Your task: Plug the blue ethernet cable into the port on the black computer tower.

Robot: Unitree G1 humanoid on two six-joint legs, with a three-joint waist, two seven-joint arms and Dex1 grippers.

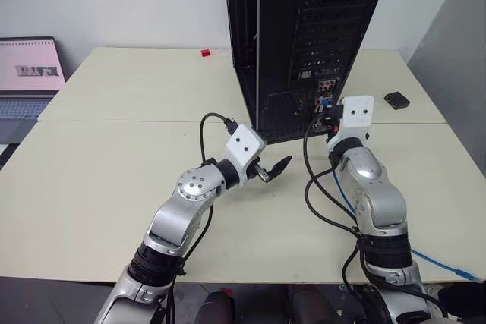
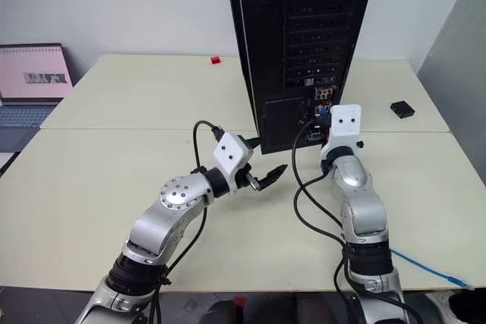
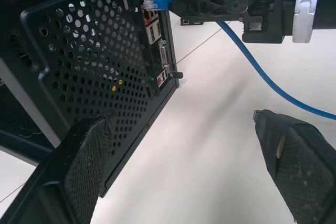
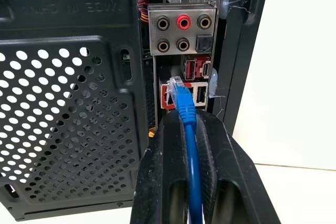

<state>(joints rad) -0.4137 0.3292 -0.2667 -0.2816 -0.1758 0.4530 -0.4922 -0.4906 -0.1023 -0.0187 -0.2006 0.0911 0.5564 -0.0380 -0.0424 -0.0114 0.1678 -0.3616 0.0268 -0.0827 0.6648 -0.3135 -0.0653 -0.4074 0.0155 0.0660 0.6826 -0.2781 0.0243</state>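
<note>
Hanging limp and light, the blue cable [image 4: 187, 129] is clamped just behind its brittle clear plug by the right pincer [image 4: 189, 129], tip at the port [image 4: 169, 97] of the tower [image 1: 304, 36]; left pincer [image 1: 272, 170] gapes above the tabletop [image 1: 99, 180].

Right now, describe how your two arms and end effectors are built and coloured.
Both arms have rounded silver metal shells with black joint sections. Each wrist carries a white block with two small dark dots. Thick black cables loop beside each forearm. The left end effector and right end effector each have two black fingers; the left one's pads are finely textured.
</note>
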